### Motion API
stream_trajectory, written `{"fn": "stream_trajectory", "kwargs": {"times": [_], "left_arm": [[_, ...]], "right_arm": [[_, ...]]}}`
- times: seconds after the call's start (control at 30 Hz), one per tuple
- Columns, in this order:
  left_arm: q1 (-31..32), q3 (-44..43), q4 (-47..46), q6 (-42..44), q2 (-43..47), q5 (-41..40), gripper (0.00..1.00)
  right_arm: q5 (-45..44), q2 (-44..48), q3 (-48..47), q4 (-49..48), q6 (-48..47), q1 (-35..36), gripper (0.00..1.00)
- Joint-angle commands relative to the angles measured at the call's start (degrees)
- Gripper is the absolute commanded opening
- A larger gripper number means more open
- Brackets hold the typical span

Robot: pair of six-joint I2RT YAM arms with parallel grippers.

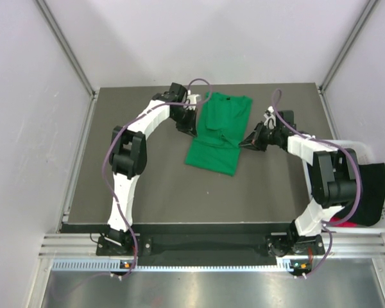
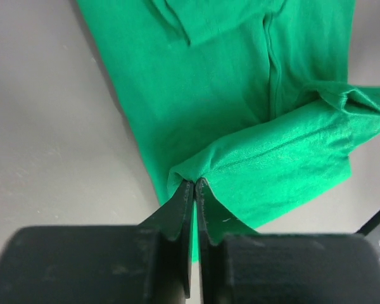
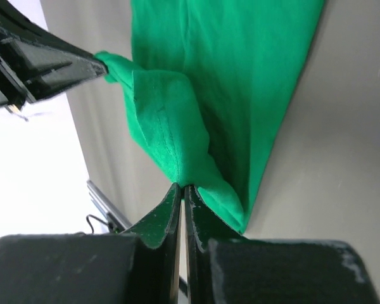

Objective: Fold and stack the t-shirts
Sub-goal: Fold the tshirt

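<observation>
Green t-shirt (image 1: 219,131) clamped by left, right jaws per wrist views; black t-shirt (image 1: 371,192) only overhead.

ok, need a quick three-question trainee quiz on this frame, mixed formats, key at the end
1. True or false: the left gripper and the right gripper are both shut on the green t-shirt.
2. Where is the white basket? A) left of the table B) by the right arm C) at the far edge
3. Fill in: the cloth hanging over the basket's side is ____.
Key: 1 true, each pinches a fold. 2 B. 3 black.
</observation>
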State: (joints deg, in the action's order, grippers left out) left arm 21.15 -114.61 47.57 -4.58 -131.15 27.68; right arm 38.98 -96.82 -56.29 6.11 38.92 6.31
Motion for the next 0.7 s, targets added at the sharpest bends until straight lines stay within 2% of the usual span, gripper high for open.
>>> {"fn": "stream_trajectory", "kwargs": {"times": [0.0,0.03,0.07,0.2,0.3,0.37,0.4,0.43,0.47,0.57,0.67], "left_arm": [[-0.1,-3.7,-1.3,0.5,-0.3,-1.5,0.08],[0.0,-4.2,-0.9,1.1,-0.3,-1.9,0.15],[-0.1,-5.6,-0.6,1.6,-0.3,-2.9,0.32],[-0.1,-9.7,1.0,2.7,1.3,-7.7,0.37],[-0.1,-7.5,1.1,2.7,5.4,-11.2,0.45],[-0.3,-0.6,0.9,2.8,9.5,-7.9,0.52],[-0.7,2.4,0.7,2.3,10.7,-5.8,0.52],[-0.8,8.4,0.5,1.9,12.0,-1.6,0.59],[-0.9,11.2,0.0,1.6,14.0,-0.2,0.59],[-2.3,18.1,1.5,1.9,15.7,4.3,0.63],[-3.6,18.9,4.3,3.2,14.8,5.5,0.65]], "right_arm": [[0.5,-0.3,-3.7,-2.9,-1.2,-0.9,0.14],[0.7,-0.2,-4.0,-2.9,-1.1,-0.9,0.18],[0.9,0.2,-4.2,-3.2,-1.2,-0.9,0.22],[0.8,2.9,-4.5,-1.5,-2.9,-1.1,0.36],[1.6,5.8,-2.3,2.1,-2.7,-1.3,0.36],[3.2,8.5,1.0,2.5,-0.5,-0.9,0.38],[3.6,9.3,4.8,2.8,0.0,-0.7,0.39],[3.9,10.3,6.5,2.9,0.4,-0.7,0.39],[4.4,10.8,8.2,2.9,0.9,-0.6,0.39],[3.9,11.2,13.1,2.1,1.7,-0.6,0.41],[4.3,10.5,15.6,0.7,3.2,-0.4,0.42]]}}
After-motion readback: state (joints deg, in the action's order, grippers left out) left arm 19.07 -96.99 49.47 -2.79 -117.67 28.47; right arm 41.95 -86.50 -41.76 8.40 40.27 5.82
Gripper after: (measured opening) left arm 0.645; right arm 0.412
